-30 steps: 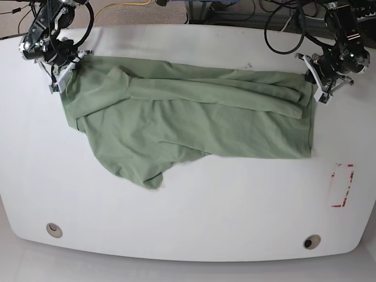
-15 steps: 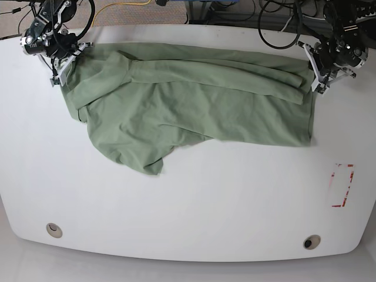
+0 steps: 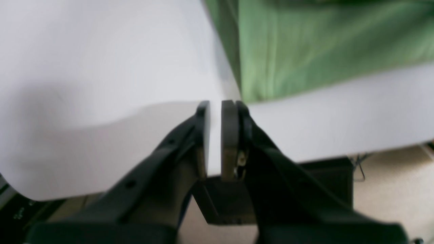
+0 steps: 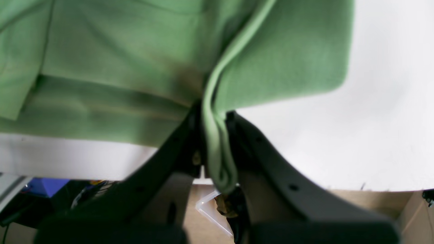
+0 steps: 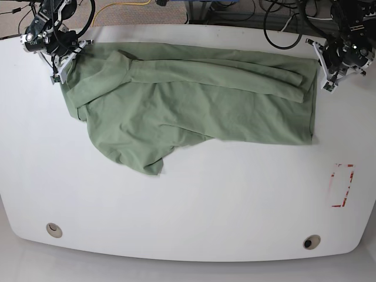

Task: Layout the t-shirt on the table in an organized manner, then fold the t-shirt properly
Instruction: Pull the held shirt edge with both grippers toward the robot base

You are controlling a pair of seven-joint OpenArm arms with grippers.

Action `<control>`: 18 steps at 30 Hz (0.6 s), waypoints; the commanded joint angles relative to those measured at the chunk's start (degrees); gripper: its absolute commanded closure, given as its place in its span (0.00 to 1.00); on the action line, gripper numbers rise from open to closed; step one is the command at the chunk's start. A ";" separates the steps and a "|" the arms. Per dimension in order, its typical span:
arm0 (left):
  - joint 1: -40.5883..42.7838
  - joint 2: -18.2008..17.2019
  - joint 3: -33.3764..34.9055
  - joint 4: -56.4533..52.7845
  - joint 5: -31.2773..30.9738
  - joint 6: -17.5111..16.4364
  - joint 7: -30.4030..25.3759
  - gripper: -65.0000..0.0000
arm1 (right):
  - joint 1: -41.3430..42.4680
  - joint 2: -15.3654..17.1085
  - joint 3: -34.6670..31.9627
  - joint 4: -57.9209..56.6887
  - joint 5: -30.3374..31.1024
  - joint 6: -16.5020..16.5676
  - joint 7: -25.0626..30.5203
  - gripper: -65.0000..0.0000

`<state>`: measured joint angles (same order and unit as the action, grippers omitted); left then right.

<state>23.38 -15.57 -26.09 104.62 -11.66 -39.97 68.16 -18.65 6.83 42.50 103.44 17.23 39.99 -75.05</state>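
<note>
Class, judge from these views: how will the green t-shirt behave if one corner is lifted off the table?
The t-shirt probably hangs limp: it lies creased and folded over itself. It likely bunches in a grip, as the edge gathers inside the right hand. It probably drags across the smooth table rather than rolling.

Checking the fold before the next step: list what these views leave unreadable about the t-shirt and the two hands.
- Base view: the right hand is too small to show its grip on the t-shirt.
- Base view: the left hand is also too small, and whether it touches the cloth is unclear.
- Left wrist view: blurred; only a corner of the cloth shows, cut off by the top edge.
- Right wrist view: the cloth fills the top, and its layers hide what lies under them.
</note>
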 commanded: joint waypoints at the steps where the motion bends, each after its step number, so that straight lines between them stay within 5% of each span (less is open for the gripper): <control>1: 0.93 -0.65 -0.16 0.92 -0.25 -0.03 -0.16 0.94 | -0.55 0.60 0.27 0.61 -0.40 0.01 -0.95 0.99; 18: 2.51 -0.56 0.11 2.33 -1.83 -0.03 -0.16 0.88 | -2.93 -0.46 1.59 2.72 -0.31 0.01 -0.95 0.99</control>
<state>26.22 -15.44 -25.76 105.16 -12.32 -39.94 68.16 -21.67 6.02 43.92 105.34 16.93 39.92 -75.33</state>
